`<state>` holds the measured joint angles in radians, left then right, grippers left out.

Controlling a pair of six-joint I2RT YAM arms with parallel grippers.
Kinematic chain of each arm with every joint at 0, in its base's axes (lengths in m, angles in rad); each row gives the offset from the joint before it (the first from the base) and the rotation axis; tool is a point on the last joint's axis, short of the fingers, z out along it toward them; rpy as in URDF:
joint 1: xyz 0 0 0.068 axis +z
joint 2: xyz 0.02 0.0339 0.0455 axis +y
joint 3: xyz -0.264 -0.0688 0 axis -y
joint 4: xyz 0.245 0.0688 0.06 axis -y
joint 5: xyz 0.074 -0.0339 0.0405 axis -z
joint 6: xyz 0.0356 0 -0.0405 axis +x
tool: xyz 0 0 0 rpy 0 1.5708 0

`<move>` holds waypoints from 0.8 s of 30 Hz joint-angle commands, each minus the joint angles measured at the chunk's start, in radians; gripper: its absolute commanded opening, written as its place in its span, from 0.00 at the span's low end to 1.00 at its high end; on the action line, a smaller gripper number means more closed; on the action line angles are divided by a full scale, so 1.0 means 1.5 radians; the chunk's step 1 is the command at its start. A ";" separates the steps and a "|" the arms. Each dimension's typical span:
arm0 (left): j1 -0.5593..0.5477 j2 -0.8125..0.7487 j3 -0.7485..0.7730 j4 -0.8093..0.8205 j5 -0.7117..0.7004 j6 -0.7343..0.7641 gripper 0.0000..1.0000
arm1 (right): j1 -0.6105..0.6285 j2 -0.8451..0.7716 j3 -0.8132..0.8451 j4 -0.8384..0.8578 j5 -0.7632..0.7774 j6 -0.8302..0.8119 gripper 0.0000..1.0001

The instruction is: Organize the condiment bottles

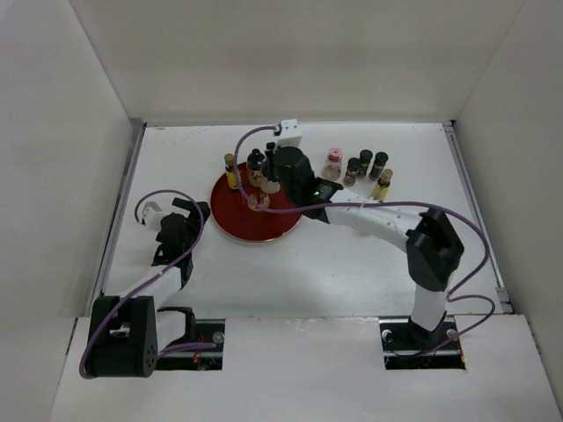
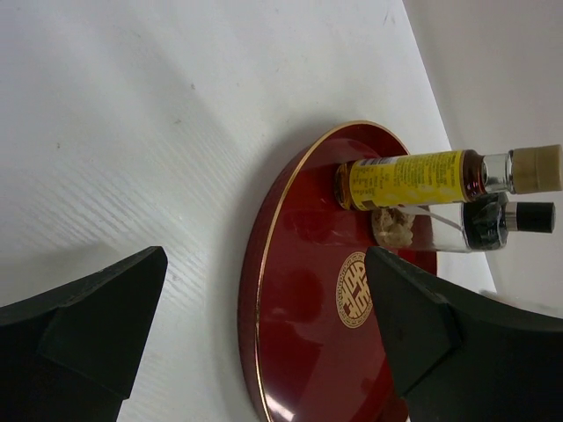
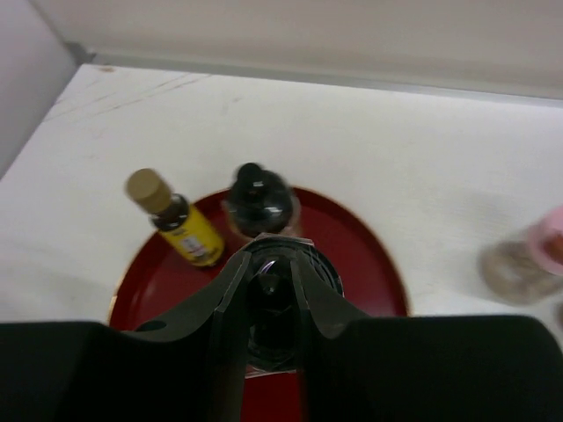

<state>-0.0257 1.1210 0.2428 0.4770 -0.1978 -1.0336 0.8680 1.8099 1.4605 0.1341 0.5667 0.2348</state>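
A red tray [image 1: 237,224] holds a cream-capped bottle with a yellow label [image 1: 231,170], a black-capped jar [image 1: 255,162] and a black-capped bottle under my right gripper [image 1: 266,186]. In the right wrist view my right gripper [image 3: 274,264] is shut on that black-capped bottle [image 3: 274,294], over the tray [image 3: 361,264], with the yellow bottle [image 3: 180,227] and the jar [image 3: 259,198] behind it. My left gripper [image 1: 189,215] is open and empty beside the tray's left rim. Its wrist view shows the gripper [image 2: 264,264], the tray [image 2: 290,299] and the yellow bottle [image 2: 409,178].
Right of the tray stand a pink-capped bottle [image 1: 332,163], three black-capped bottles [image 1: 365,162] and a yellow one [image 1: 383,184]. White walls close in the table at the back and both sides.
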 commanded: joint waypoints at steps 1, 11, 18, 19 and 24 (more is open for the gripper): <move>0.014 -0.018 -0.019 0.040 -0.004 -0.023 1.00 | 0.044 0.058 0.105 0.034 -0.025 -0.019 0.20; 0.032 -0.001 -0.027 0.054 0.015 -0.046 1.00 | 0.085 0.190 0.228 0.027 -0.063 -0.006 0.20; 0.031 0.000 -0.027 0.054 0.016 -0.046 1.00 | 0.113 0.251 0.262 0.030 -0.072 0.000 0.22; 0.032 -0.002 -0.027 0.054 0.016 -0.045 1.00 | 0.115 0.256 0.265 0.029 -0.071 0.000 0.22; 0.035 -0.008 -0.029 0.054 0.017 -0.045 1.00 | 0.122 0.263 0.250 0.032 -0.065 0.001 0.29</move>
<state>0.0193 1.1202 0.2085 0.5049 -0.1783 -1.0901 1.0351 2.2211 1.7927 0.1093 0.4637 0.2302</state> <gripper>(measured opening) 0.997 0.292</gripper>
